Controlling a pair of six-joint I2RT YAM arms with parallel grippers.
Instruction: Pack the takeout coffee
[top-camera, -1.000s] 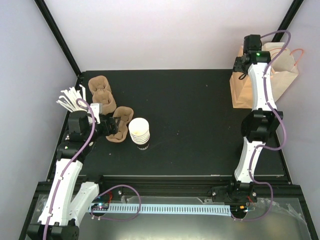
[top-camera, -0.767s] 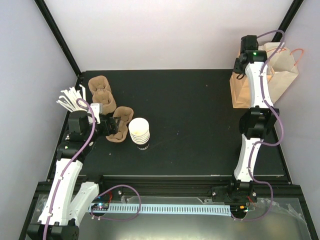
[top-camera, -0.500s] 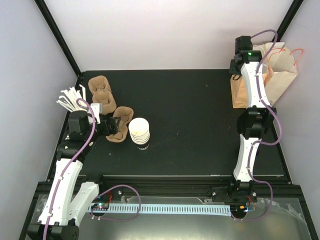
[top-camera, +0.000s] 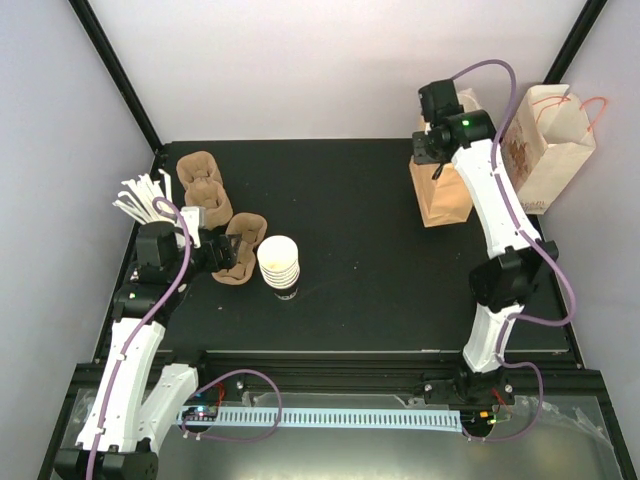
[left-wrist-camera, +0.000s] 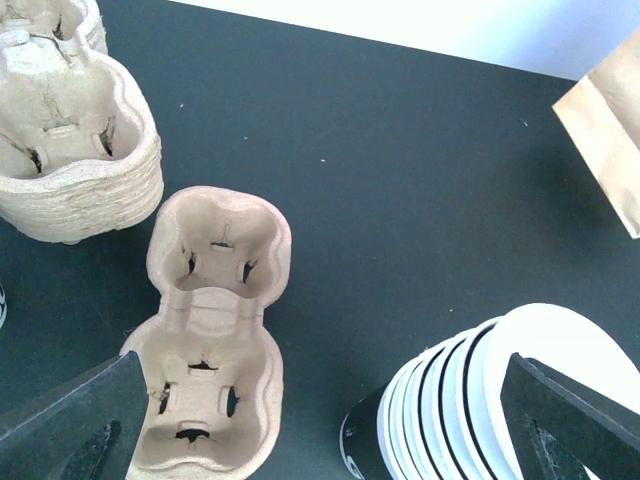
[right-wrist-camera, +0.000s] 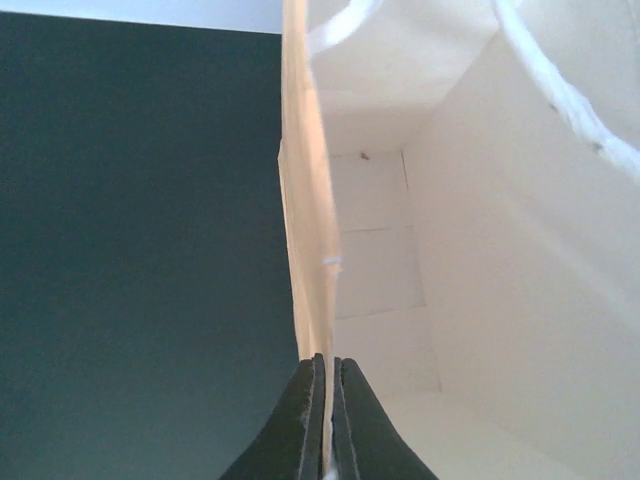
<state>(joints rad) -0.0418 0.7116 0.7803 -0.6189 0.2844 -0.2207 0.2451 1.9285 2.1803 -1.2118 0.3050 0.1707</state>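
The takeout coffee is a nested stack of white paper cups (top-camera: 279, 262) with a dark band at the base, standing on the black table; in the left wrist view the stack (left-wrist-camera: 500, 400) fills the lower right. My left gripper (top-camera: 215, 255) is open, hovering over the gap between the stack and a single brown cup carrier (left-wrist-camera: 215, 330); nothing lies between its fingers (left-wrist-camera: 70, 425). My right gripper (right-wrist-camera: 326, 370) is shut on the upper wall of a brown paper bag (right-wrist-camera: 308, 200), which stands at the back right (top-camera: 442, 195). No lids show.
A pile of brown carriers (top-camera: 203, 188) sits at the back left, with white sticks (top-camera: 140, 197) at the table's left edge. A second paper bag (top-camera: 550, 140) with handles stands on the table's back right corner. Black frame posts run up both back corners.
My right gripper has shut on the bag's wall and pulled that bag leftward, away from the second bag. The left arm has not moved.
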